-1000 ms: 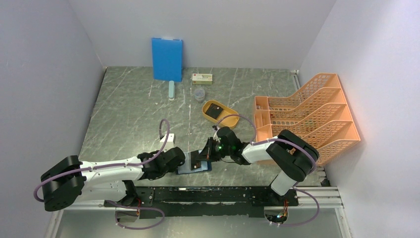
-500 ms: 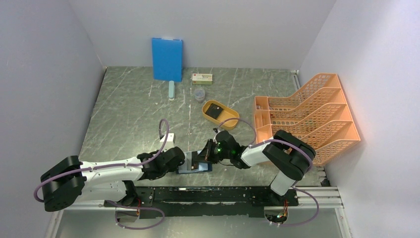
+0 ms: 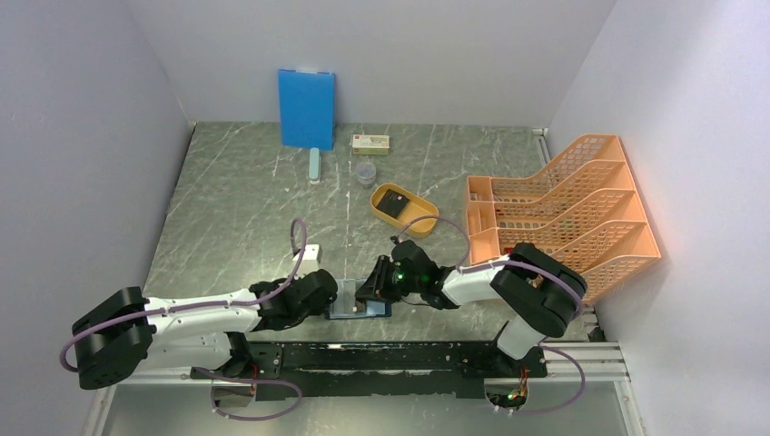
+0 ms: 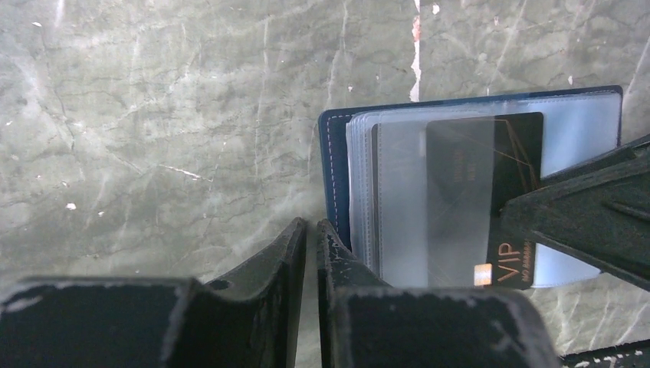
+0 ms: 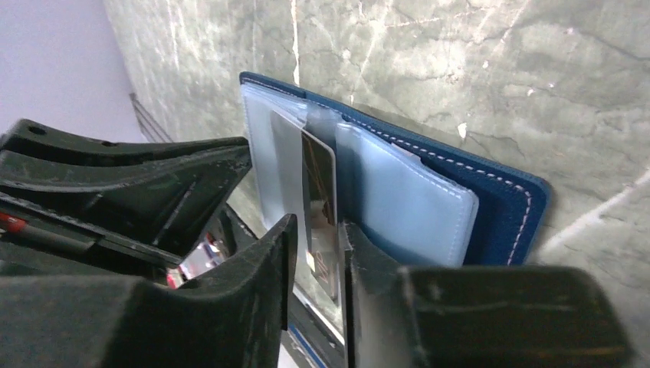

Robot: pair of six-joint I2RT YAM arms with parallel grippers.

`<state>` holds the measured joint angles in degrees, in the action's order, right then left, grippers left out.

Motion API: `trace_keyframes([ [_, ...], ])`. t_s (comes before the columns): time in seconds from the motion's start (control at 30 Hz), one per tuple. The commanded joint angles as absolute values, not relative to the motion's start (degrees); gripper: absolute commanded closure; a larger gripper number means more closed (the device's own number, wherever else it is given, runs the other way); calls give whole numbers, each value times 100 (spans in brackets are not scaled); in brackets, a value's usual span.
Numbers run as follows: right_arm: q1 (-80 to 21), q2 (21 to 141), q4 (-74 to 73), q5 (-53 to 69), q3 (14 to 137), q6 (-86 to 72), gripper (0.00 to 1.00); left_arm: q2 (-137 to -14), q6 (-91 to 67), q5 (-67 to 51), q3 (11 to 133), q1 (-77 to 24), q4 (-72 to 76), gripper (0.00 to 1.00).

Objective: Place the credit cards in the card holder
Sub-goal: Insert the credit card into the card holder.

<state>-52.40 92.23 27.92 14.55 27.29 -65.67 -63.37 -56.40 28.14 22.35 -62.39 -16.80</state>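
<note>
The card holder (image 3: pixel 360 309) lies open near the table's front edge, with a navy cover (image 4: pixel 333 165) and clear sleeves. A black VIP credit card (image 4: pixel 490 184) sits partly inside one sleeve, its end sticking out. My right gripper (image 5: pixel 315 224) is open a little. Its fingertips straddle that card's (image 5: pixel 320 180) outer end and do not pinch it. My left gripper (image 4: pixel 312 226) is shut with nothing between its fingers, and its right fingertip rests on the holder's left edge. Another dark card (image 3: pixel 392 202) lies in the yellow oval tray (image 3: pixel 419 224).
An orange file rack (image 3: pixel 563 213) stands at the right. At the back are a bright blue board (image 3: pixel 306 107), a small box (image 3: pixel 370 143), a clear cup (image 3: pixel 365 173) and a pale bar (image 3: pixel 314 165). A white block (image 3: pixel 309 254) lies beside my left arm.
My right gripper has hardly moved. The black card has slid further into the sleeve and lies flatter. The right jaws have parted off it. The left gripper has not moved.
</note>
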Motion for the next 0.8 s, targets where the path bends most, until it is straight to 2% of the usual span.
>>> trace_keyframes([
  [0.0, -5285, 9015, 2096, 1233, 2839, -6367, 64, -6410, -5688, 2347, 2055, -6240, -1716, 83],
  [0.1, -5295, 8983, 2013, 1239, 2909, -6326, 56, -6449, -5646, 2323, 2082, -6241, -1692, 83],
  [0.23, -5323, 9013, 1939, 1225, 2997, -6304, 53, -6436, -5593, 2314, 2107, -6240, -1683, 83],
  [0.53, -5588, 9352, 1835, 1233, 3424, -6245, 53, -6376, -5538, 2254, 2063, -6241, -1562, 83],
  [0.77, -5790, 9529, 1708, 1254, 3784, -6091, 56, -6269, -5489, 2268, 2042, -6242, -1514, 83],
])
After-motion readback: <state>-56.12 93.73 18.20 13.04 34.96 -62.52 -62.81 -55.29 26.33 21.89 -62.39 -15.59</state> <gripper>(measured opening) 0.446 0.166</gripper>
